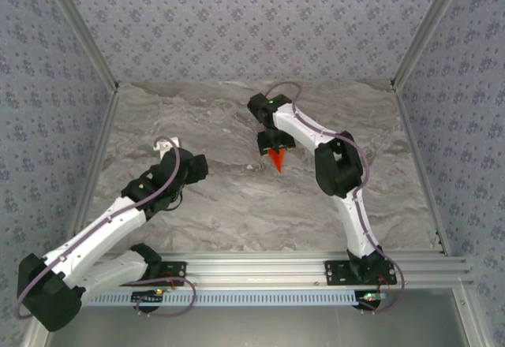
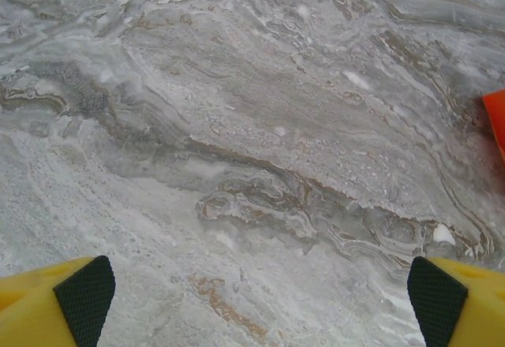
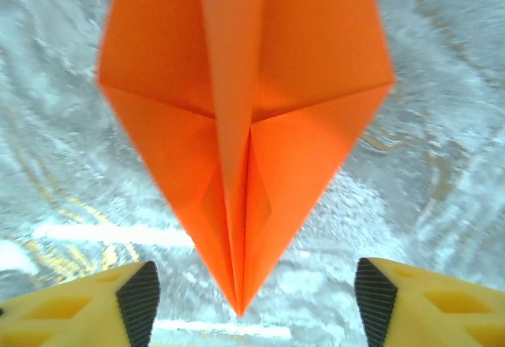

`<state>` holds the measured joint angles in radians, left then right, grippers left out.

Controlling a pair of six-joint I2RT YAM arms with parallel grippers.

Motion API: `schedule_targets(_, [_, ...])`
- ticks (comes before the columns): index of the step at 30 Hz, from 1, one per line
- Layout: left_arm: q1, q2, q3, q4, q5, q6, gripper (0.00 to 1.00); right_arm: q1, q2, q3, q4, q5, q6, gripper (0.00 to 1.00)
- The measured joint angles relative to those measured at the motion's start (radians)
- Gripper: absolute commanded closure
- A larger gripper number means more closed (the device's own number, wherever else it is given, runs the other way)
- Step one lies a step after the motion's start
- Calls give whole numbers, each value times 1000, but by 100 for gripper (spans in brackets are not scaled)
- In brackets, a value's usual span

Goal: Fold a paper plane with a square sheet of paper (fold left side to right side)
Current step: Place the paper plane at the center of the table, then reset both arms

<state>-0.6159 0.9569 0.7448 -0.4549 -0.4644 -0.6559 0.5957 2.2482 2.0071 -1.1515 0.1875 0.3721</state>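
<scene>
The square sheet of paper is folded into an orange paper plane (image 3: pixel 245 126), a pointed dart with a centre crease and two spread wings. Its nose points down into the gap of my right gripper (image 3: pixel 252 288). That gripper is open, with both black pads (image 3: pixel 139 300) clear of the paper. From above, the plane (image 1: pixel 277 158) shows just below the right arm's wrist (image 1: pixel 272 136) at mid table. My left gripper (image 2: pixel 252 300) is wide open over bare marble, holding nothing. An orange edge of the plane (image 2: pixel 495 118) sits at the far right of the left wrist view.
The grey marble tabletop (image 1: pixel 237 205) is walled in by patterned panels and aluminium posts. A metal rail (image 1: pixel 260 268) carrying both arm bases runs along the near edge. The left arm (image 1: pixel 118 221) lies across the near left part of the table.
</scene>
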Motion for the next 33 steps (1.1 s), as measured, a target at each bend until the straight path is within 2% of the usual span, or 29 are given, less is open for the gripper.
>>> schedule_targets(9, [180,1,-2,49,136,3,2,26,-303,-111,12,63,-5,1])
schedule_targets(17, [264,-27,-13,60,129,55,2,-9,-625,-417,146,104,-34,0])
schedule_targets(23, [269,-105,-100,144,15,131,2,-123,-878,-728,318,149,-79,0])
schedule_targets(29, [269,-179,-270,296,-97,225,2,-356,-1165,-1119,581,131,-136,0])
schedule_targets(33, [269,-196,-310,330,-135,280,2,-445,-1328,-1368,782,119,-199,0])
